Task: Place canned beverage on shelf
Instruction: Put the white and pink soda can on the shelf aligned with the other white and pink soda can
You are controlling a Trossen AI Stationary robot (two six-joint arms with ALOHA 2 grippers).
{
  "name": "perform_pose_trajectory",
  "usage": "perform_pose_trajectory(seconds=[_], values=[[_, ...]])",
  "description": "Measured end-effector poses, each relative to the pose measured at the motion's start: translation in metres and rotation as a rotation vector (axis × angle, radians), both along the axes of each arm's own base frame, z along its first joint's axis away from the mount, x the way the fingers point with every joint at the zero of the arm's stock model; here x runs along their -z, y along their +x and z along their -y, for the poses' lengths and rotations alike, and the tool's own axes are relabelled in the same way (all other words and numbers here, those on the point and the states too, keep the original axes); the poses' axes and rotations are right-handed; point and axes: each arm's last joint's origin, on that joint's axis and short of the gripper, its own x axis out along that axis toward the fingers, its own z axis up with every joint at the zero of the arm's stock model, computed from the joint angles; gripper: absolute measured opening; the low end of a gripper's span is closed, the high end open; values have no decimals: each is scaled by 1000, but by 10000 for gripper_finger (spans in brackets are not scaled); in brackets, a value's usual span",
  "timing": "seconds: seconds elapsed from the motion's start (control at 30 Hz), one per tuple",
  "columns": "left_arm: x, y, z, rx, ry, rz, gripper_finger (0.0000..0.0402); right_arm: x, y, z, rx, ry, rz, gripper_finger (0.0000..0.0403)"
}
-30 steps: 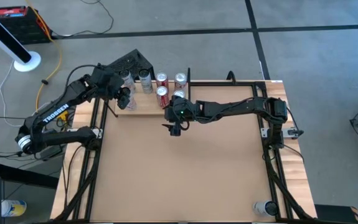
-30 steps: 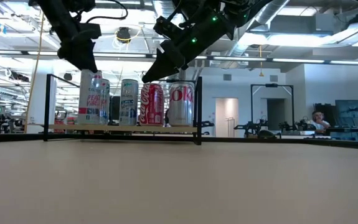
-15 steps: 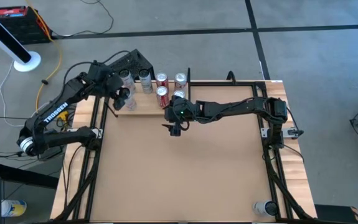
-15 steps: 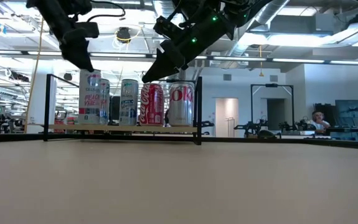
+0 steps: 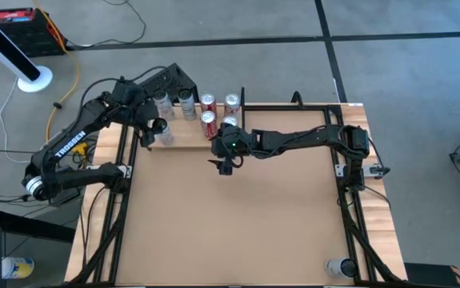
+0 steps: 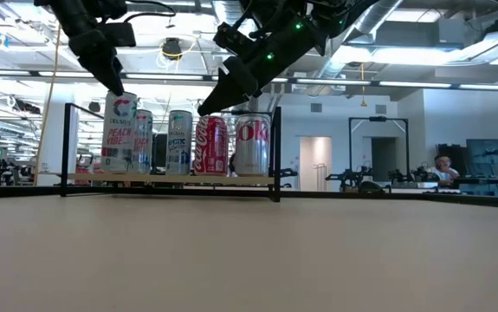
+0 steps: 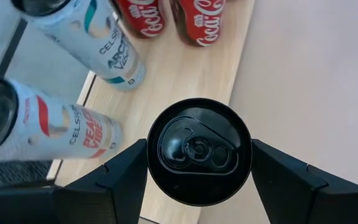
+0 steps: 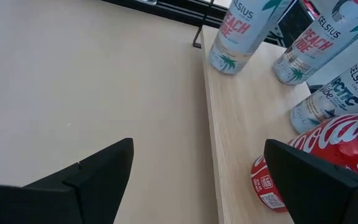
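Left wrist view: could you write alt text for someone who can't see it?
Seen from straight above, a can sits between the left gripper's two dark fingers, over the pale wooden shelf's edge. Two white cans and two red cola cans stand on the shelf beyond.

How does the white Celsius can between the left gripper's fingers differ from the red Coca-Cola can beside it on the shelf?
The Celsius can is white and taller; the Coca-Cola can is red and shorter. The Celsius can stands between the left gripper fingers at the end of the shelf; the Coca-Cola can stands free. Both are upright.

Grey floor (image 5: 238,20) with dark seams; ceiling strip lights (image 6: 422,84) glow.
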Motion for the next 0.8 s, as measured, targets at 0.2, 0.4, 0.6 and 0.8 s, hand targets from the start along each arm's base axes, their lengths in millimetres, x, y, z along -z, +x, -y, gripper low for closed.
perform_pose_trajectory(seconds=[0.2, 0.4, 0.6, 0.8], values=[[5, 5, -10, 40, 7, -38, 234, -1, 0, 0, -11, -19, 5, 384], [13, 8, -18, 17, -13, -102, 234, -1, 0, 1, -12, -22, 2, 384], [13, 5, -15, -8, -16, -123, 253, 1, -1, 1, -18, -29, -15, 384], [14, 4, -14, -11, -32, -128, 264, 1, -1, 1, -6, -9, -19, 384]])
